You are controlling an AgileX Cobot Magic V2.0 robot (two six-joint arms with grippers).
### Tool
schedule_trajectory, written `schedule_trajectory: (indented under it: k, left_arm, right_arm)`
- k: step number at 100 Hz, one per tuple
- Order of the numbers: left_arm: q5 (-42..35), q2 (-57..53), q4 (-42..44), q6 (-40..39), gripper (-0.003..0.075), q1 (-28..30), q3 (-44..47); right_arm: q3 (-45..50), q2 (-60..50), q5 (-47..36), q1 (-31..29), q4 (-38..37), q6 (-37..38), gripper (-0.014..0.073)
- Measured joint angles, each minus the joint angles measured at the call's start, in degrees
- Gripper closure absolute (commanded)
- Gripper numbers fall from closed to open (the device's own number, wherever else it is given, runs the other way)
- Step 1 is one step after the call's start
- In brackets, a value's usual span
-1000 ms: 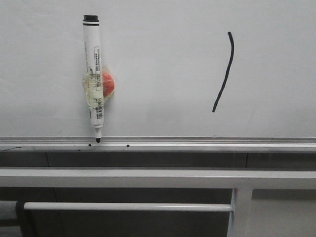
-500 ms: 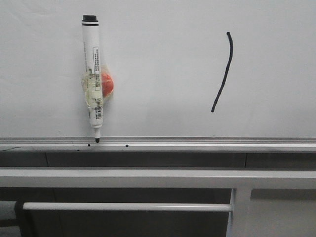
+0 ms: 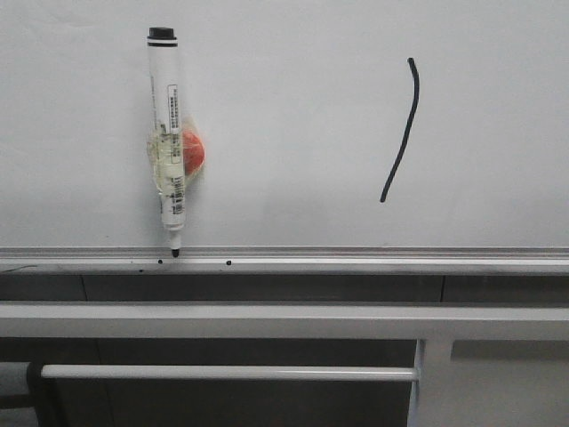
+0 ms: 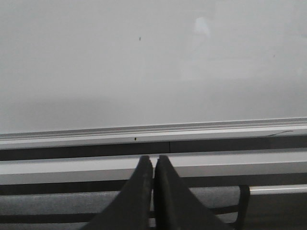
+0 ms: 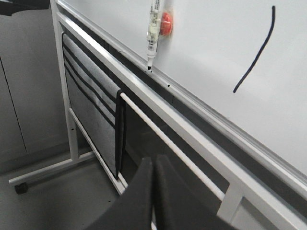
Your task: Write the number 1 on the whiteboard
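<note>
The number 1 (image 3: 403, 130) stands as a thin black stroke on the right part of the whiteboard (image 3: 293, 107), running from a higher right end down to a lower left end with a slight bow, its foot well above the board's silver bottom rail (image 3: 356, 260). Well to its left a white marker pen (image 3: 167, 133) hangs upright against the board, black cap end up and dark tip down touching the rail, with a red round piece (image 3: 193, 151) just behind its barrel, seemingly taped to it. Neither arm shows in the front view. The right gripper (image 5: 153, 191) sits back from the board and low, its two dark fingers pressed together with nothing between them; the stroke (image 5: 255, 50) lies well apart from it, up on the board beyond the grey frame bars (image 5: 168, 143). The left gripper (image 4: 153, 187) faces a bare stretch of whiteboard, its fingers likewise closed on nothing, below the rail and frame bar.
</note>
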Motion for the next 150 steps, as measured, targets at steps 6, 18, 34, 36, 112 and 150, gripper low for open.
schedule_trajectory:
  k: [6, 18, 34, 36, 112, 150]
  left_arm:
    - [0.0, 0.0, 0.13, 0.0, 0.0741, -0.98, 0.0]
    - [0.0, 0.0, 0.13, 0.0, 0.0741, -1.9, 0.0]
    - [0.0, 0.0, 0.13, -0.54, 0.0741, -2.04, 0.0]
    - [0.0, 0.0, 0.13, -0.54, 0.0741, -2.04, 0.0]
    - [0.0, 0.0, -0.08, -1.63, 0.0741, -2.04, 0.0]
    - [0.0, 0.0, -0.08, -1.63, 0.0741, -2.04, 0.0]
  right_arm:
    - [0.0, 0.0, 0.0, 0.0, 0.0, 0.0, 0.0637]
    - [0.0, 0.0, 0.0, 0.0, 0.0, 0.0, 0.0637]
    - [0.0, 0.0, 0.0, 0.0, 0.0, 0.0, 0.0637]
    - [0.0, 0.0, 0.0, 0.0, 0.0, 0.0, 0.0637]
    - [0.0, 0.0, 0.0, 0.0, 0.0, 0.0, 0.0637]
    - [0.09, 0.0, 0.0, 0.0, 0.0, 0.0, 0.0637]
